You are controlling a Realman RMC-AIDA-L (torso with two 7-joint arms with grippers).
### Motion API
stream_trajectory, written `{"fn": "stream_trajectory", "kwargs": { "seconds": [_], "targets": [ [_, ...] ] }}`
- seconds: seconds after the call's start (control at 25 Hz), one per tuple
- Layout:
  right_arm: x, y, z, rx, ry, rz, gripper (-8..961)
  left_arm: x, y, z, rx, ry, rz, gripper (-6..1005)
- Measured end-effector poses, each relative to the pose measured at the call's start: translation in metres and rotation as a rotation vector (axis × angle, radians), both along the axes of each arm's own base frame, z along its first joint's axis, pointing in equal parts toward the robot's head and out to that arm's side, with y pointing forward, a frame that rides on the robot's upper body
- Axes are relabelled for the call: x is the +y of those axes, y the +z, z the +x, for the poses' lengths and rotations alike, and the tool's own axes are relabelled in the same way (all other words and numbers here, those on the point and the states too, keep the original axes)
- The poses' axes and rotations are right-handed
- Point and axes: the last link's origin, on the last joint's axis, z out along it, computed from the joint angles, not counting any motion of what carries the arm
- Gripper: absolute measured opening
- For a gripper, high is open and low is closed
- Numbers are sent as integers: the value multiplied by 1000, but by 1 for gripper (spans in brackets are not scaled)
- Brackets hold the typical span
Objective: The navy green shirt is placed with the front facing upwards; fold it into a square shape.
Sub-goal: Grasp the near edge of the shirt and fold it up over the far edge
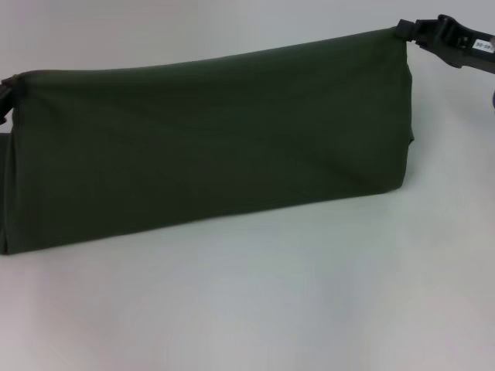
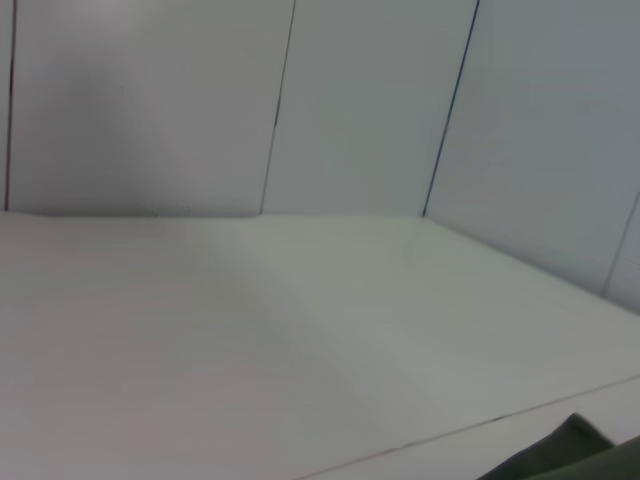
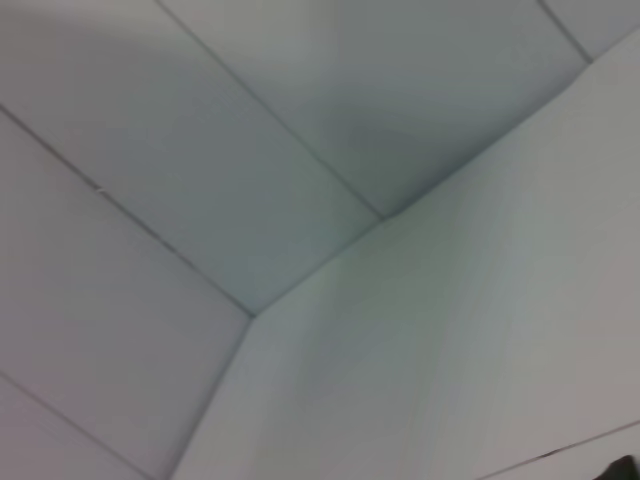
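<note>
White table [image 1: 271, 309], taut green shirt [image 1: 209, 147]

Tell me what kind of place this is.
Probably a lab or test booth, not a home: a bare white table, plain white wall panels with thin seams, and only the navy green shirt held between the end effectors.

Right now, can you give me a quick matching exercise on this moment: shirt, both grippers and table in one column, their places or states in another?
Things:
1. shirt
2. left gripper
3. right gripper
4. table

Places or states:
A. pale surface under everything
B. at the cloth's upper corner on the robot's right
C. dark green, stretched between both arms, plain side showing
D. at the cloth's upper corner on the robot's left

Pairs: 1-C, 2-D, 3-B, 4-A
</note>
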Motion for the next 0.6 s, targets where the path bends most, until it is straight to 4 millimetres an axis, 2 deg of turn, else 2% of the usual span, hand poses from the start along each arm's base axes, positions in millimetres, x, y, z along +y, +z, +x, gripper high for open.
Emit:
{"fn": "stream_trajectory", "kwargs": {
  "seconds": [0.28,0.6],
  "targets": [
    [20,-19,-9,-85,-55,3,21,21,-14,4,77,49,37,38],
    [34,-35,-20,-111,-87,35,21,32,-28,8,112,81,79,45]
  ]
}}
